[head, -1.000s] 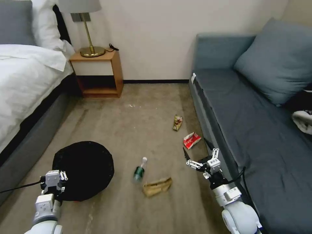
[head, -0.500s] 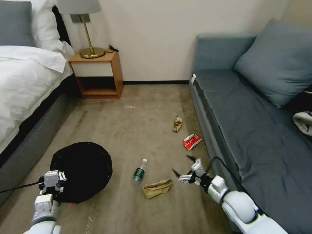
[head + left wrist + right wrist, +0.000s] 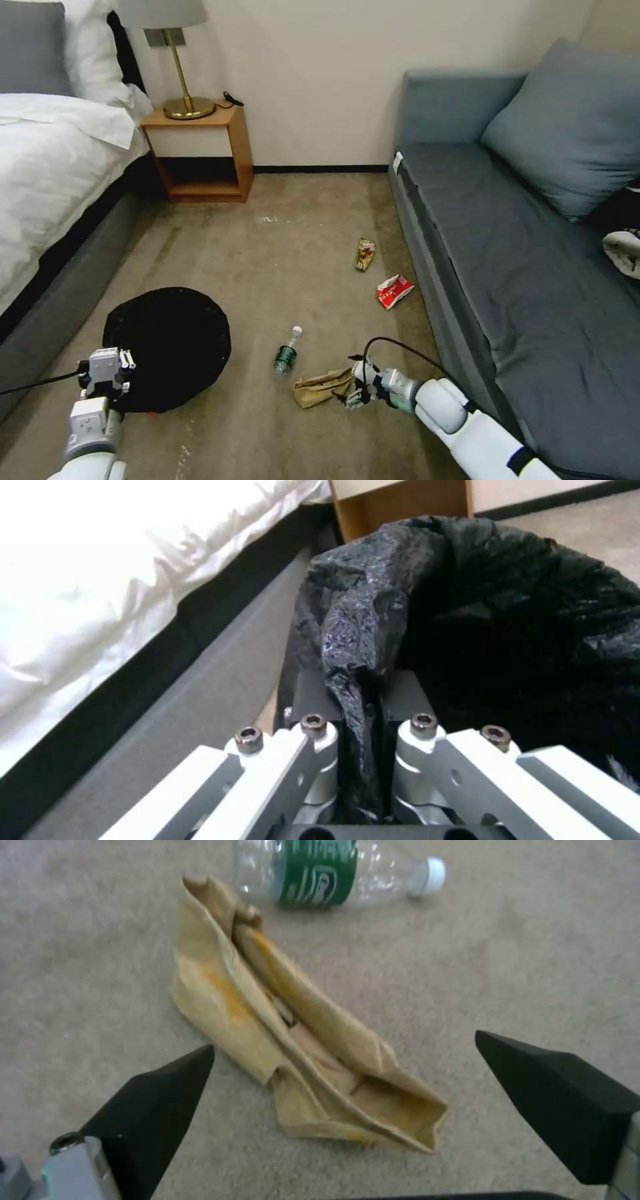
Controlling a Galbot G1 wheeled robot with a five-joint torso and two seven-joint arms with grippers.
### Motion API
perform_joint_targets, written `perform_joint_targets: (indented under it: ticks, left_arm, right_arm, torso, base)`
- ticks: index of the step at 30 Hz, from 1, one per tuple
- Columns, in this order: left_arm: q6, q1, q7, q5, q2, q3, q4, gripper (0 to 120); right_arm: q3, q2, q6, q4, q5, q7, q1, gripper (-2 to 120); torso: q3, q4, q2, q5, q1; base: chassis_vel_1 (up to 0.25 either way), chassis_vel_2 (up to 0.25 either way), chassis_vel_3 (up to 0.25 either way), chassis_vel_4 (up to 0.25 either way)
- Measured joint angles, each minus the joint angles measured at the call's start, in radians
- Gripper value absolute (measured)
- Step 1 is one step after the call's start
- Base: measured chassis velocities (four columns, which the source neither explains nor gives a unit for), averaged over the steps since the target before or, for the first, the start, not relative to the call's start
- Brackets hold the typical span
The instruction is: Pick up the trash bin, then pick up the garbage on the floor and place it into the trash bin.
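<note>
On a carpeted bedroom floor, the right gripper (image 3: 353, 390) is reaching low over the crumpled brown paper bag (image 3: 323, 385), its dark fingers (image 3: 157, 1100) spread wide on either side of the bag's near end and not yet touching it. Half a second ago this gripper was hanging higher and closer to the sofa (image 3: 507, 267); a second ago it was raised almost against the sofa's front edge, so it has been sweeping down and away from the sofa toward the bag.

The clear bottle with green label (image 3: 287, 351) is lying just beyond the bag, on the side away from the sofa. The red-white wrapper (image 3: 393, 291) is resting near the sofa's base, and the yellow-green wrapper (image 3: 364, 254) is sitting a little farther from the sofa than the red-white one. None of the four pieces appears to have shifted.

Well apart from the sofa, beside the bed (image 3: 53, 173), the left gripper (image 3: 107, 373) is staying clamped on the rim of the trash bin (image 3: 167, 343), a fold of its black liner pinched between the closed fingers (image 3: 313, 730). The bin is possibly hanging clear of the carpet, though the head view leaves that uncertain.
</note>
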Motion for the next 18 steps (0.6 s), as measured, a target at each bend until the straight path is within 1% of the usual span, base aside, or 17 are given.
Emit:
perform_joint_targets:
  ticks: [1, 7, 8, 10, 11, 12, 13, 15, 16, 17, 18]
  left_arm:
    - [0.0, -0.005, -0.001, 0.001, -0.003, 0.002, 0.005, 7]
    - [0.0, -0.013, -0.001, 0.012, -0.013, 0.013, 0.013, 7]
    - [0.0, -0.015, -0.001, 0.015, -0.014, 0.016, 0.016, 7]
    - [0.0, -0.015, -0.001, 0.016, -0.014, 0.016, 0.016, 7]
    - [0.0, -0.015, -0.001, 0.017, -0.015, 0.016, 0.018, 7]
    - [-0.001, -0.015, -0.001, 0.018, -0.015, 0.016, 0.019, 7]
    - [-0.001, -0.015, -0.001, 0.018, -0.015, 0.016, 0.019, 7]
    - [-0.002, -0.015, -0.002, 0.019, -0.015, 0.016, 0.021, 7]
    - [-0.004, -0.015, -0.002, 0.019, -0.015, 0.016, 0.023, 7]
    - [-0.004, -0.015, -0.002, 0.019, -0.015, 0.016, 0.023, 7]
    - [-0.005, -0.014, -0.002, 0.019, -0.015, 0.016, 0.023, 7]
  right_arm:
    - [0.002, 0.014, 0.005, -0.032, -0.02, -0.002, 0.009, 100]
    - [0.016, 0.039, 0.029, -0.085, -0.057, -0.007, 0.019, 100]
    - [0.021, 0.053, 0.042, -0.108, -0.062, -0.001, 0.022, 95]
    - [0.023, 0.056, 0.044, -0.113, -0.063, 0.001, 0.023, 93]
    - [0.027, 0.068, 0.051, -0.127, -0.064, 0.006, 0.026, 85]
    - [0.029, 0.076, 0.055, -0.135, -0.065, 0.008, 0.028, 82]
    - [0.029, 0.076, 0.055, -0.135, -0.065, 0.008, 0.028, 82]
    - [0.035, 0.092, 0.065, -0.151, -0.071, 0.01, 0.031, 72]
    - [0.038, 0.1, 0.069, -0.158, -0.076, 0.01, 0.033, 65]
    - [0.038, 0.1, 0.069, -0.158, -0.076, 0.01, 0.033, 65]
    - [0.04, 0.105, 0.072, -0.164, -0.079, 0.01, 0.034, 61]
  torso:
    - [0.0, 0.0, 0.0, 0.0001, 0.0]
    - [0.0, -0.0001, 0.0, -0.0001, 0.0]
    - [0.0, -0.0001, 0.0, 0.0, 0.0]
    - [0.0, -0.0001, 0.0, 0.0, 0.0]
    - [0.0, 0.0, 0.0, 0.0, 0.0]
    - [0.0, 0.0, 0.0, 0.0001, 0.0]
    - [0.0, 0.0, 0.0, 0.0001, 0.0]
    - [0.0, 0.0, 0.0, 0.0, 0.0]
    - [0.0, -0.0001, 0.0, 0.0001, 0.0]
    - [0.0, -0.0001, 0.0, 0.0001, 0.0]
    - [0.0, -0.0001, 0.0, 0.0001, 0.0]
  base:
    - [0.0, 0.0, 0.0, 0.0]
    - [0.0, 0.0, 0.0, 0.0]
    - [0.0, 0.0, 0.0, 0.0]
    - [0.0, 0.0, 0.0, 0.0]
    - [0.0, 0.0, 0.0, 0.0]
    - [0.0, 0.0, 0.0, 0.0]
    - [0.0, 0.0, 0.0, 0.0]
    - [0.0, 0.0, 0.0, 0.0]
    - [0.0, 0.0, 0.0, 0.0]
    - [0.0, 0.0, 0.0, 0.0]
    - [0.0, 0.0, 0.0, 0.0]
